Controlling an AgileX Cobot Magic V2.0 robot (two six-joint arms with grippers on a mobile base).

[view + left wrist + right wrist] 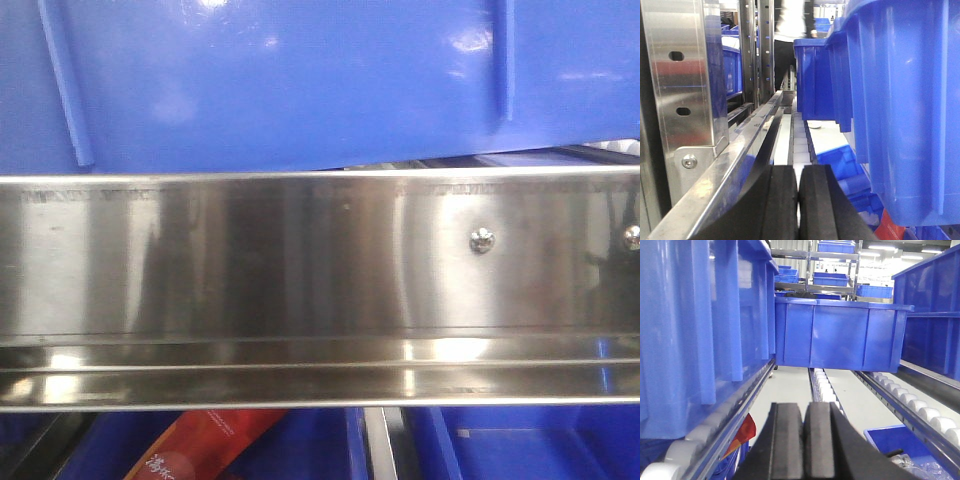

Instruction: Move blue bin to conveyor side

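The blue bin [300, 80] fills the top of the front view, its glossy ribbed wall just above a steel rail. In the left wrist view the blue bin [910, 100] towers at the right of my left gripper [798, 172], which is shut with nothing between its black pads. The right wrist view has the blue bin [685, 325] at the left, resting on rollers, beside my right gripper [804, 407], also shut and empty. Neither gripper touches the bin. The conveyor side is in view of both wrists.
A stainless-steel rail [300, 260] with screws crosses the front view; a red package [200, 445] lies in a bin below. A steel upright [685, 85] stands left. Another blue bin [840, 335] sits ahead on roller tracks [822, 385], with stacked bins [935, 315] at the right.
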